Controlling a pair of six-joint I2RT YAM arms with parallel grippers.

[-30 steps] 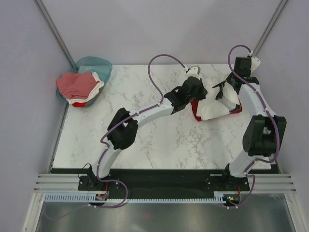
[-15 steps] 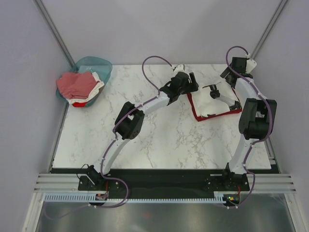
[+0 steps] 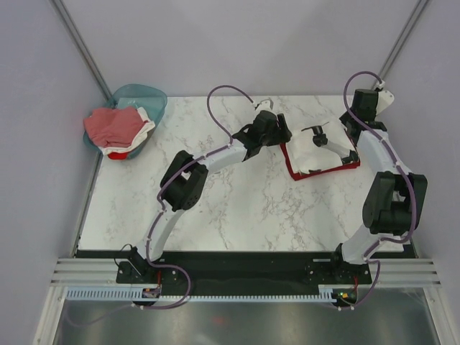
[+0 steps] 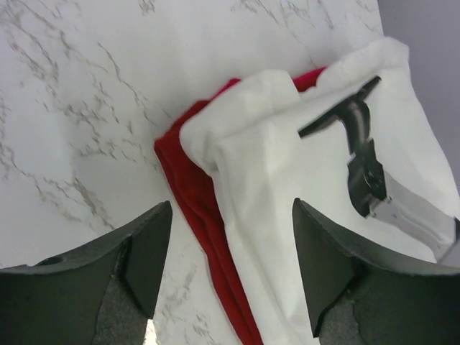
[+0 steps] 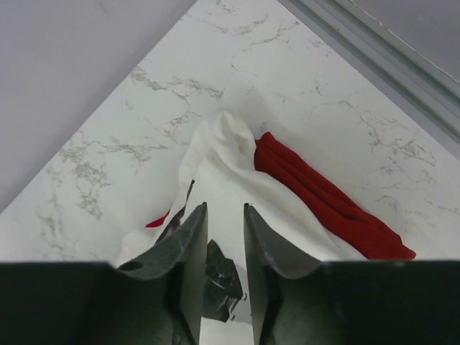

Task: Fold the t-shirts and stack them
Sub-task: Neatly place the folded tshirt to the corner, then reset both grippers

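Marble-patterned table (image 3: 237, 208), seen from above, with two robot arms mounted at its near edge. A teal plastic basket (image 3: 152, 97) sits at the far left corner and holds a heap of t-shirts: a pinkish-red t-shirt (image 3: 111, 123) on top, with white cloth showing beneath it.

Toward the far right corner lies a folded white t-shirt (image 3: 314, 154) with a black print (image 3: 321, 136) facing up. It rests on a folded dark red t-shirt (image 3: 293, 169), whose edge shows along the stack's left and near sides.

The left claw (image 4: 230, 233) hovers just above the left edge of this stack. Its fingers stand wide apart and hold nothing, and the red edge and the white corner show between them. The right claw (image 5: 225, 215) hangs over the far right side of the stack, pointing down at the white t-shirt. Its fingers leave only a narrow gap, with no cloth in it.
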